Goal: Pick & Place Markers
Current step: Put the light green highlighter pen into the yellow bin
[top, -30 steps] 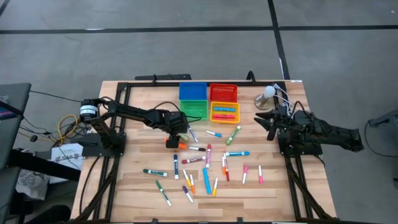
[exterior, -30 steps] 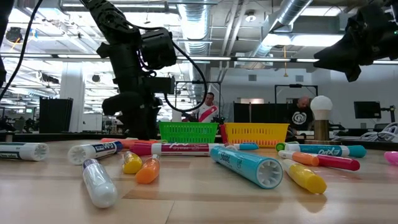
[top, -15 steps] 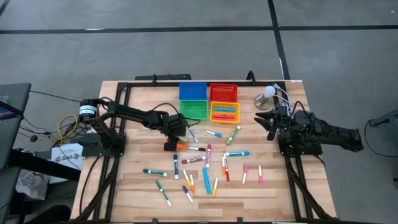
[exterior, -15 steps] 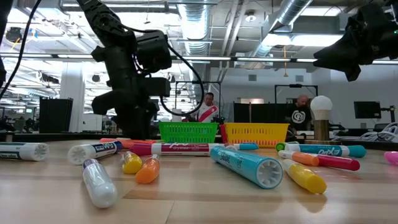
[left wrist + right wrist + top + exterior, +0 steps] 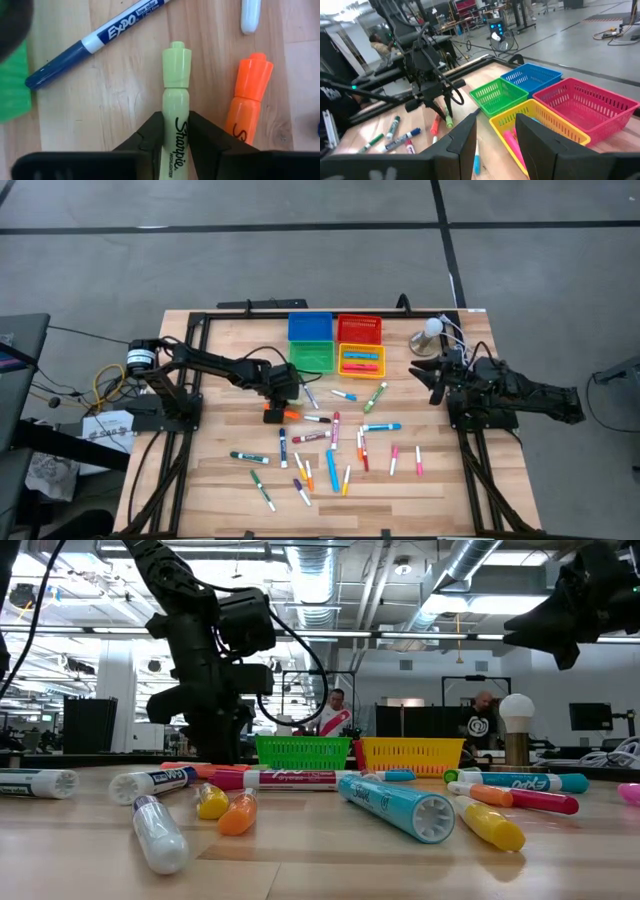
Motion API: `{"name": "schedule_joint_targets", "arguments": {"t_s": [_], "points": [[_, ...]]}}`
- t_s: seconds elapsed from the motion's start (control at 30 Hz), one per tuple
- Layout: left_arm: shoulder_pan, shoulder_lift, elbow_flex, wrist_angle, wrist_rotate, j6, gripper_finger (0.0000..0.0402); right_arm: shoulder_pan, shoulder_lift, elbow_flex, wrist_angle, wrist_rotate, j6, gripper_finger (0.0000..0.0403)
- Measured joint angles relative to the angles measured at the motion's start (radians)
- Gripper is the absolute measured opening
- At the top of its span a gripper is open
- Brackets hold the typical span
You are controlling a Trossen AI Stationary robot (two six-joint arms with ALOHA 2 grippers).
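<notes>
Left gripper [image 5: 176,131] clamped on pale-green plastic highlighter marker [image 5: 176,95] | step: grasp, seemingly seated | next: lift clear, carry to green slatted bin [image 5: 312,357] | right gripper [image 5: 495,131] waits, parted.

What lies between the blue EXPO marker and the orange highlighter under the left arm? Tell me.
A yellow-green highlighter, with the left gripper closed on its barrel. The left wrist view shows it.
</notes>
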Motion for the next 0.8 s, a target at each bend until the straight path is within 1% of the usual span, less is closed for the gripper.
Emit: {"name": "schedule_joint_targets", "arguments": {"t_s": [0.1, 0.2, 0.33, 0.4, 0.5, 0.57, 0.67, 0.8], "points": [[0.003, -0.022, -0.004, -0.011, -0.046, 0.001, 0.0074, 0.0, 0.0, 0.0, 0.022, 0.0, 0.063, 0.0127], [0.005, -0.074, -0.004, -0.006, -0.099, 0.0, 0.0068, 0.0, 0.0, 0.0, 0.055, 0.0, 0.144, 0.0127], [0.008, -0.165, -0.003, -0.003, -0.11, -0.053, 0.0073, 0.0, 0.0, 0.0, 0.111, 0.001, 0.316, 0.0127], [0.01, -0.221, -0.003, -0.001, -0.11, -0.1, 0.0074, 0.0, 0.0, 0.0, 0.133, 0.001, 0.36, 0.0127], [0.008, -0.307, -0.003, 0.033, -0.102, -0.186, 0.0072, 0.0, 0.0, 0.0, 0.179, 0.003, 0.357, 0.0127], [0.008, -0.36, -0.003, 0.088, -0.091, -0.25, 0.0071, 0.0, 0.001, 0.0, 0.215, 0.003, 0.335, 0.0127], [0.008, -0.424, -0.002, 0.197, -0.084, -0.349, 0.0074, 0.0, 0.016, 0.0, 0.28, 0.002, 0.298, 0.0127], [0.008, -0.474, -0.002, 0.372, -0.036, -0.453, 0.0072, 0.0, 0.071, -0.001, 0.379, 0.008, 0.247, 0.0127]]}}
